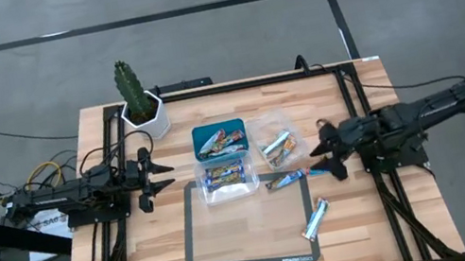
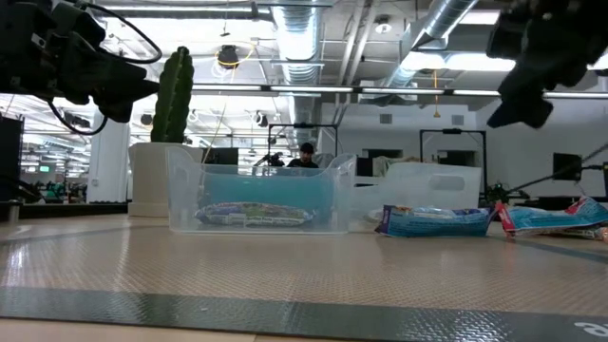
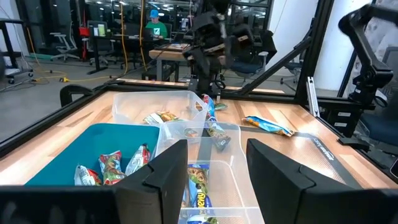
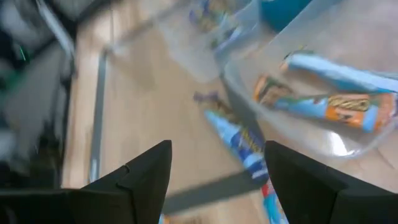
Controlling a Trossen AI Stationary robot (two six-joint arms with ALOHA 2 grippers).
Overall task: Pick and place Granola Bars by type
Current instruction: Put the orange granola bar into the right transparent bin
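The right gripper (image 1: 325,154) hangs above the bench near its right edge, fingers spread and holding nothing, just beside a blue bar (image 1: 286,179) that lies across the right border of the dark mat (image 1: 197,242). A silver-light blue bar (image 1: 314,219) lies farther along that same border, toward the mat's near right corner. Most of the other Granola Bars are already in containers: multicolour ones in the teal tray (image 1: 202,134), blue ones in the clear tub (image 1: 208,195) touching the mat's far edge, and two in a second clear tub (image 1: 259,129) (right of the tray). The left gripper (image 1: 160,175) waits near the left edge, fingers released, beside a potted cactus (image 1: 136,94).
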